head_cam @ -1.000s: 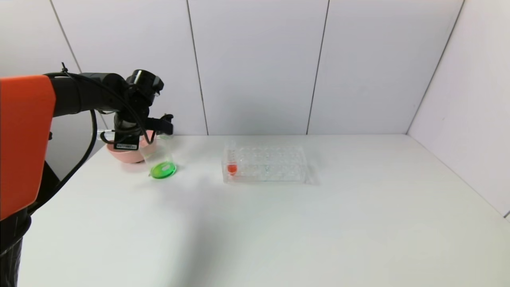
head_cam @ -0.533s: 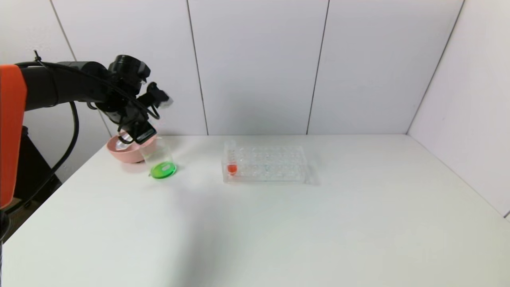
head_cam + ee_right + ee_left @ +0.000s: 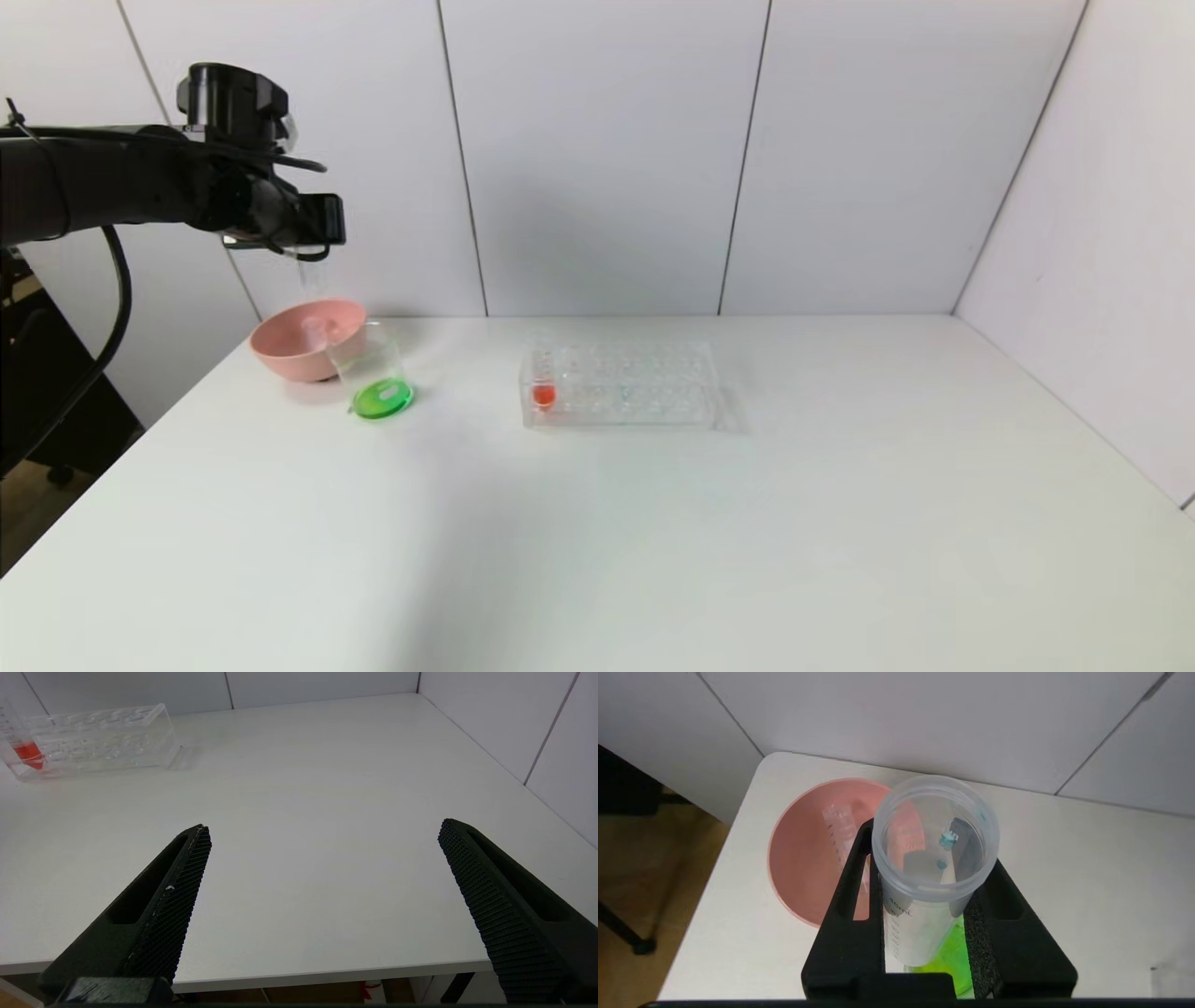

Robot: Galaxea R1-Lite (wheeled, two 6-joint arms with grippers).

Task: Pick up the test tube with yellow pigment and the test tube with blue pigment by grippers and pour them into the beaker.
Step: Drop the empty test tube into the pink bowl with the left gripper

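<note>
The right gripper [image 3: 322, 905] sits parked at the table's near edge, jaws spread. The beaker [image 3: 373, 378] already holds green liquid, so both pours look done. High above the pink bowl [image 3: 280, 359], the left gripper [image 3: 924, 905] clamps the emptied test tube with blue pigment [image 3: 934, 868]; next it should drop this beside the spent tube [image 3: 840, 826]. The arm has risen since a second ago

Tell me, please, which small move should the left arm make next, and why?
Probably lower the left end effector over the pink bowl and release its tube: that tube looks empty, the beaker holds green liquid, and another empty tube already lies in the bowl. The right end effector hangs open.
</note>
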